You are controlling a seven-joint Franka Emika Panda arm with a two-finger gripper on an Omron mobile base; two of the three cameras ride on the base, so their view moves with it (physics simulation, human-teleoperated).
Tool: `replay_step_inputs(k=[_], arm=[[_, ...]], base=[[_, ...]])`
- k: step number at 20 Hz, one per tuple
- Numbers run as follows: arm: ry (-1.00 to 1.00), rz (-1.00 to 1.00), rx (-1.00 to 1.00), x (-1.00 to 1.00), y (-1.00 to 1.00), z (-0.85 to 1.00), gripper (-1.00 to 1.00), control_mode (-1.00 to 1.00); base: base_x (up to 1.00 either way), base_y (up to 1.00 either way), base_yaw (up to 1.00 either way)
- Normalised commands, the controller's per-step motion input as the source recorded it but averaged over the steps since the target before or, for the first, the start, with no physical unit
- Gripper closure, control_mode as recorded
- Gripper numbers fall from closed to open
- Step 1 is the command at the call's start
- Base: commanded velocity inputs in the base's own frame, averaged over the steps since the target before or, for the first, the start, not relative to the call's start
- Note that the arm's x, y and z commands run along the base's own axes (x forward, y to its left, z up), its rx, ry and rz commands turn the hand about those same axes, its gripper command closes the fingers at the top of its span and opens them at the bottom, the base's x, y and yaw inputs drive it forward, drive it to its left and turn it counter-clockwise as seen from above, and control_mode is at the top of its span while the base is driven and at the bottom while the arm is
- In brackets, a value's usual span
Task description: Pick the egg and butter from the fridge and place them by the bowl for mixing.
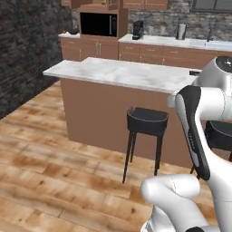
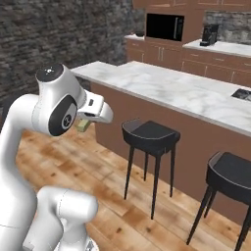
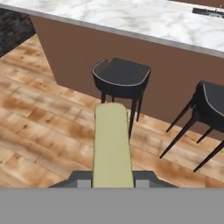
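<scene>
Butter [image 3: 112, 146] clamped in hand [image 3: 113, 183]; above wood floor [image 3: 39, 131], nr stool [image 3: 121, 78]

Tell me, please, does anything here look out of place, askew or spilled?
Nothing stands out. The gripper is shut on the butter, which juts straight out between its tips. Both stools stand upright at the island, and the floor shows no spill.

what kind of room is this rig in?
A home-style kitchen, rendered. A marble-topped island with black bar stools stands on wood flooring; behind it run brown cabinets with a built-in microwave and a coffee machine. Dark stone wall on the left.
</scene>
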Motion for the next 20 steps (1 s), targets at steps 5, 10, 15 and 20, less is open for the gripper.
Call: replay_step_inputs(k=[5,10,15,20], arm=[[0.0,0.0,0.0,0.0,0.0,0.0,1.0,1.0],[0.0,0.0,0.0,0.0,0.0,0.0,1.0,1.0],[0.0,0.0,0.0,0.0,0.0,0.0,1.0,1.0],[0.0,0.0,0.0,0.0,0.0,0.0,1.0,1.0]], base=[[0.53,0.64,-0.19],[0.48,0.66,-0.19],[0.47,0.66,-0.2],[0.47,0.66,-0.19]])
